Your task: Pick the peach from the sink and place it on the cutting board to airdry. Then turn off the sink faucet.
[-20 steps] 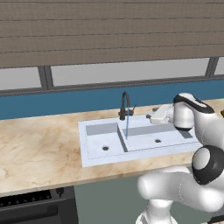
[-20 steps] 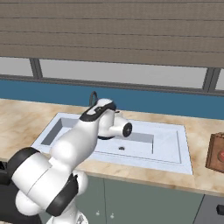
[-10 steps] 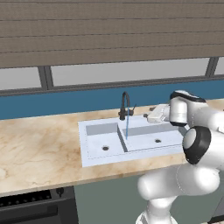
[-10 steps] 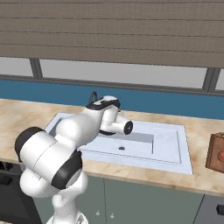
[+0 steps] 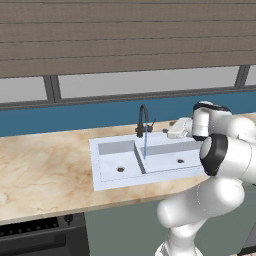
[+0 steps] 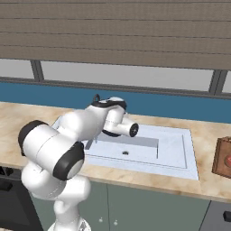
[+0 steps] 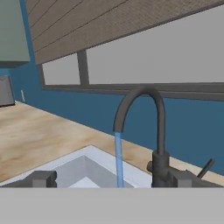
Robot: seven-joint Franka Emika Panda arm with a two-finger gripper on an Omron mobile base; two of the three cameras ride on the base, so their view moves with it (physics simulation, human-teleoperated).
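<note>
Marbled beige counter (image 5: pixel 45 175) runs across a simulated kitchen, with a blue backsplash and a slatted blind above grey window panes. At the centre of the left base view sits the white double-basin sink (image 5: pixel 100 165), a dark drain in each basin. From the back rim rises the slim black gooseneck faucet (image 5: pixel 143 120), and a thin blue stream of water (image 5: pixel 145 146) falls from its spout, so the tap is running.

At the right of that view the white arm bends toward the faucet, its gripper (image 5: pixel 176 129) held level just right of the faucet base. In the hand view the faucet (image 7: pixel 153 131) stands at centre right, its small lever (image 7: pixel 205 168) angled up at lower right, water (image 7: pixel 118 159) pouring at centre. Two dark fingertips (image 7: pixel 41 178) show at the bottom edge, set wide apart with nothing between them. That pose suggests the gripper is lining up to push the lever.

At the far right edge of the right base view, a brown cutting board (image 6: pixel 223 158) lies on the counter with the orange-red peach (image 6: pixel 228 161) resting on it, apparently already set out to dry.
</note>
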